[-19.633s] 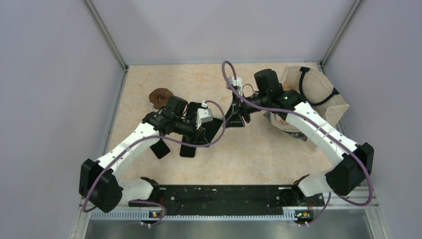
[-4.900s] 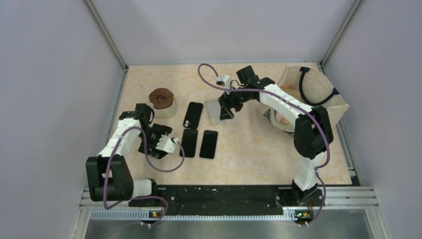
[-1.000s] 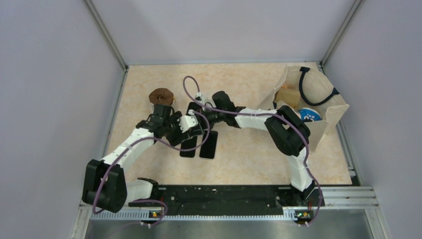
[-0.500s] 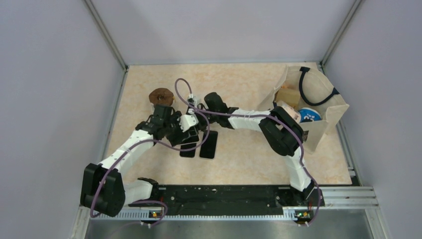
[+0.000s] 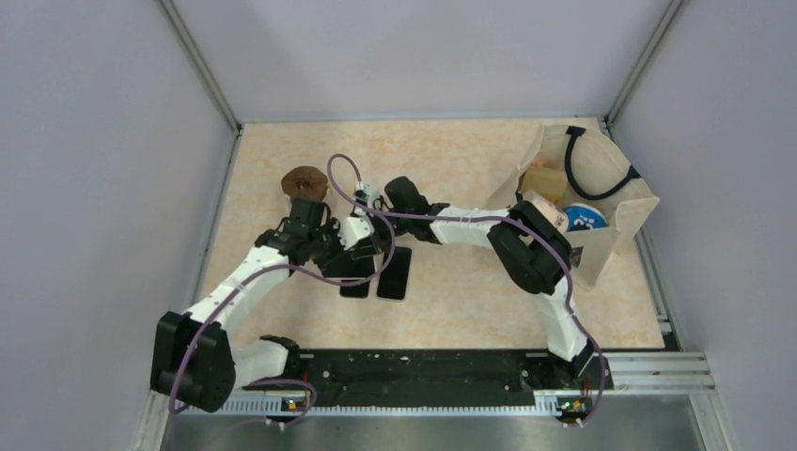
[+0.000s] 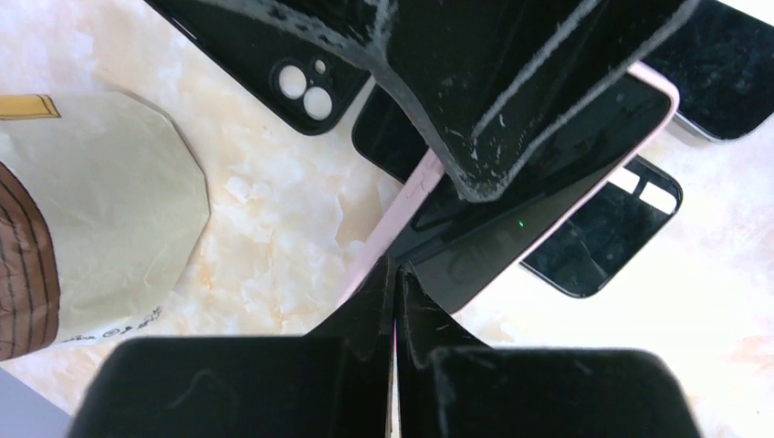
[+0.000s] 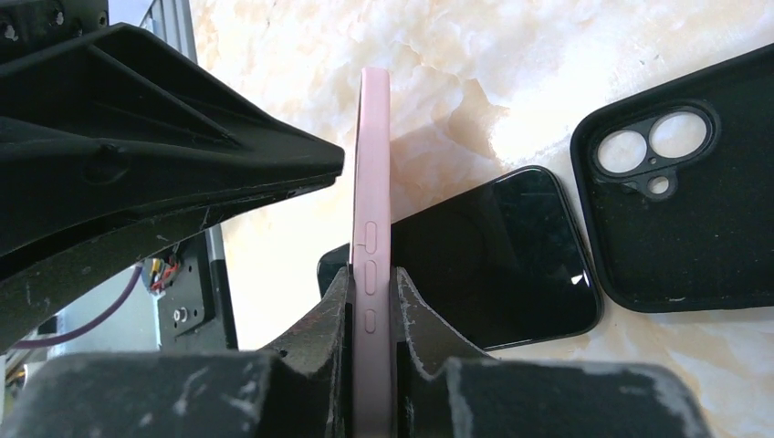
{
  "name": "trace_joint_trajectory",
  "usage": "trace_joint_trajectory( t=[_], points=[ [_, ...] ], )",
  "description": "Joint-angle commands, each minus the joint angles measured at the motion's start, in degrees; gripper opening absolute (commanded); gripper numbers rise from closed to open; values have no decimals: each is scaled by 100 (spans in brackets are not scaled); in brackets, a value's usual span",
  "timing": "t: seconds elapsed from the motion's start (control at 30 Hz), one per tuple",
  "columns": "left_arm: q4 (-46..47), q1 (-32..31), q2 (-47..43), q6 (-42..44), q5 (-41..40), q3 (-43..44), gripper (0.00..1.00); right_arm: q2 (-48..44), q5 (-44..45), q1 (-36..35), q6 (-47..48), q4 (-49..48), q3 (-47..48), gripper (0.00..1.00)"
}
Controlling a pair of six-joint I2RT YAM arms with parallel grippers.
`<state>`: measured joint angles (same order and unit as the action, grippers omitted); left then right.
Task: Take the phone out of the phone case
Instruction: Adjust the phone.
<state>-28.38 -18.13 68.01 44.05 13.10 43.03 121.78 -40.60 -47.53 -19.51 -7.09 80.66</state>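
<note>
Right pincer (image 7: 370, 285) is clamping the pink phone case (image 7: 371, 137) across its thickness. One finger is pressing on each broad face, level with the side buttons. From the right wrist the case is showing edge-on, running straight out ahead of the fingertips and held above the surface (image 5: 451, 160).

The phone (image 6: 511, 192) is sitting inside the case. Its dark screen is facing the left wrist camera and a small green dot is glowing on the glass.

Left pincer (image 6: 394, 274) is narrow, with the fingers drawn almost together and only a thin slit between them. The tips are over the phone's screen, inside the case's pink rim. I cannot tell whether they are pinching the pink lip.

Around the left pincer:
- Ahead of the tips and beneath the held phone, a spare phone (image 6: 602, 239) is lying flat on the surface.
- Ahead and to the left, a black case (image 6: 292, 68) is lying with its camera cutouts showing.
- Off to the left, a paper cup (image 6: 100, 210) is sitting on the surface, apart from the fingers.

Around the right pincer:
- The spare phone is lying just right of the fingers.
- The black case is lying further right, close beside the spare phone.
- A paper bag (image 5: 620, 225) is standing well behind the pincer, by that arm's elbow.
</note>
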Motion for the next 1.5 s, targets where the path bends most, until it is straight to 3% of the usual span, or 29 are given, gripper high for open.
trace_joint_trajectory(
  t=[0.0, 0.07, 0.33, 0.57, 0.7, 0.83, 0.9, 1.07, 1.23, 1.47],
  points=[
    [-665, -24, -193, 163, -24, 357, 0, -424, -116, -76, 320, -24, 196, 0],
    [-1073, 5, -334, 329, 157, 490, 3, -480, -134, -57, 375, 33, 195, 0],
    [-2923, 406, -789, 946, 1155, 1523, 33, -933, -709, 148, 508, 55, 215, 0],
    [-3740, 1260, -664, 1178, 2242, 2475, 41, -1444, -1514, 238, 360, -155, 260, 0],
    [-4167, 1416, -416, 1056, 2997, 2941, 46, -1808, -1668, 286, 810, 143, 226, 0],
    [-4230, 1422, -178, 685, 3713, 3187, 52, -2207, -1616, 297, 1644, 985, 278, 0],
    [-4237, 1418, -85, 546, 3956, 3237, 61, -2398, -1510, 298, 2093, 1365, 319, 0],
    [-4469, 1405, 146, 577, 4244, 3388, 72, -2840, -1292, 297, 2931, 2069, 380, 0],
    [-4433, 1184, 298, 512, 4573, 3363, 83, -3048, -1245, 297, 3158, 2264, 389, 0],
    [-3389, 789, 310, -191, 4465, 3201, 86, -3190, -1371, 297, 3232, 2369, 339, 0]
  ],
)
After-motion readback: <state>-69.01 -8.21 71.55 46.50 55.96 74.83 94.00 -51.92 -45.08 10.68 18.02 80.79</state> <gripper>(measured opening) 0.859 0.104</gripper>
